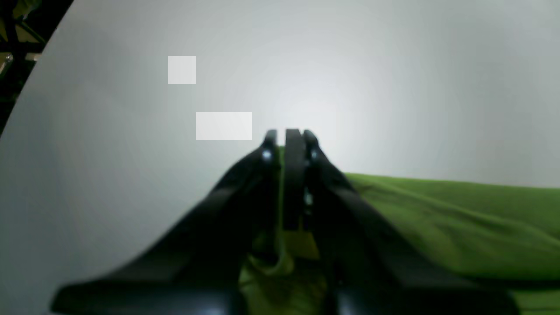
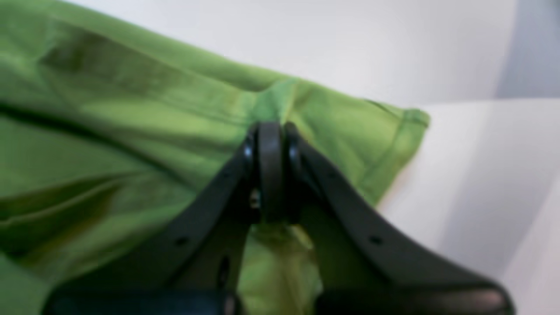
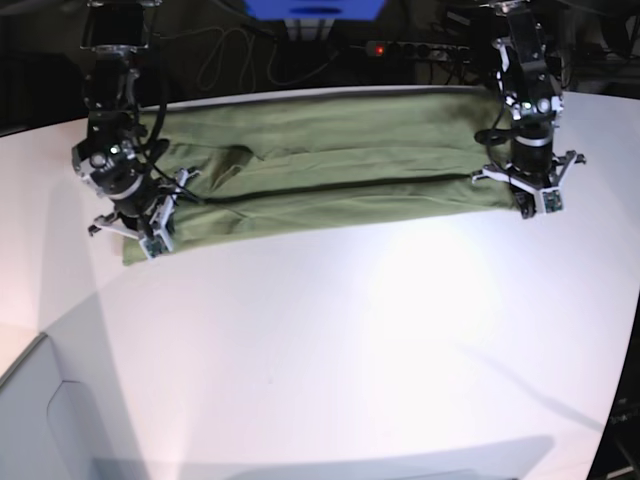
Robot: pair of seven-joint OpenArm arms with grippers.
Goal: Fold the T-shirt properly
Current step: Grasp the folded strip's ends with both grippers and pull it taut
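The olive-green T-shirt (image 3: 330, 160) lies as a long band across the far part of the white table (image 3: 350, 330). My left gripper (image 3: 528, 205) stands at the band's right end. In the left wrist view the left gripper (image 1: 288, 131) is shut, with a strip of the T-shirt (image 1: 437, 210) pinched between its fingers. At the band's left end my right gripper (image 3: 150, 238) sits on the front corner. The right wrist view shows the right gripper (image 2: 271, 127) shut on a bunched fold of the T-shirt (image 2: 131, 109), near a hemmed edge.
Behind the table hang dark cables and a power strip with a red light (image 3: 378, 48), under a blue object (image 3: 315, 8). The table's curved edge (image 1: 26, 92) shows at the top left of the left wrist view. A grey panel (image 3: 40, 420) lies at the lower left.
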